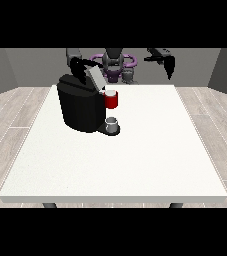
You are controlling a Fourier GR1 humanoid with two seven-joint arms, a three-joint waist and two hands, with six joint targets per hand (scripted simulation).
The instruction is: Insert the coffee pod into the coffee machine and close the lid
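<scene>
A black coffee machine (80,107) stands on the white table (135,160) at the left of its far half. Its grey lid (95,77) is tilted up and open. A red head (112,99) sticks out at the machine's front, and a small white pod top shows in it. A grey cup (112,125) sits on the machine's base below. The hand at the view's left (78,67) is above the machine, right by the raised lid. The hand at the view's right (169,64) hangs in the air beyond the table's far right, away from everything.
The robot's torso (115,65) with purple parts stands behind the table's far edge. The table's front half and right side show bare white surface. Wooden floor surrounds the table.
</scene>
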